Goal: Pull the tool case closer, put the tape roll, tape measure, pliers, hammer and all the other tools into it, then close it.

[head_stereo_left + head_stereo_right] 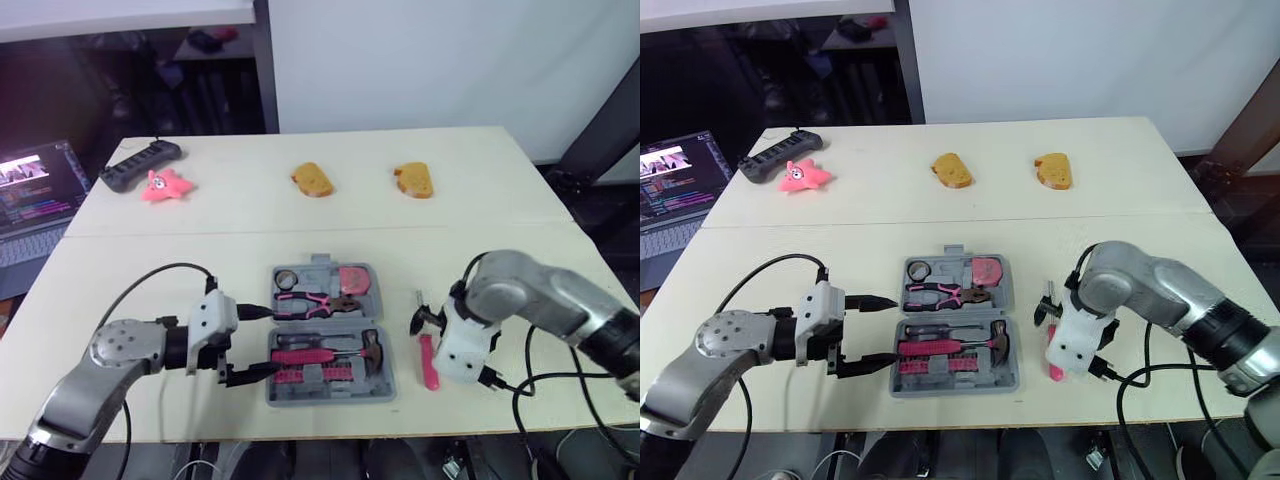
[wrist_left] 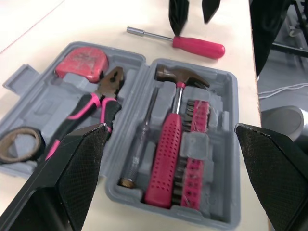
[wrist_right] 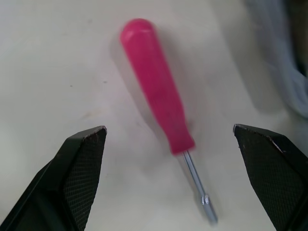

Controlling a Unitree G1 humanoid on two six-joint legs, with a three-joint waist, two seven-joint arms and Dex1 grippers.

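Screwdriver: the pink screwdriver [image 3: 156,91] lies flat on the table [image 1: 300,230], just beside the right side of the tool case [image 2: 43,98] and not touching it. It's the one tool I can see outside the case.
Long axis: it runs roughly alongside the case's right edge. The handle end points toward the robot and the bare metal tip points away.
Right gripper: the right gripper [image 3: 169,129] hangs directly over the screwdriver. Its fingers are spread wide and hold nothing, with one finger on each side of the handle.
Line-up: the line between the two fingertips crosses the handle near where the shaft begins. It meets the handle at a slant rather than square.
Left gripper: the left gripper [image 1: 268,340] is at the case's left side, also spread wide and empty, with its fingers pointing in at the case. The whole case lies between it and the screwdriver.
Nearer arm: the right, plainly.
In the case: the tape roll [image 2: 19,144], pliers [image 2: 94,103] and tape measure [image 2: 82,62] sit in the half farther from the robot. The hammer [image 2: 171,159] sits in the nearer half, and the lid lies open.
Step in hand, as I judge it: drop straight down and pinch the handle, perhaps after a small wrist turn to square up. Then carry it left into the case.
Risk: a grip that close to the shaft end may let the handle swing.
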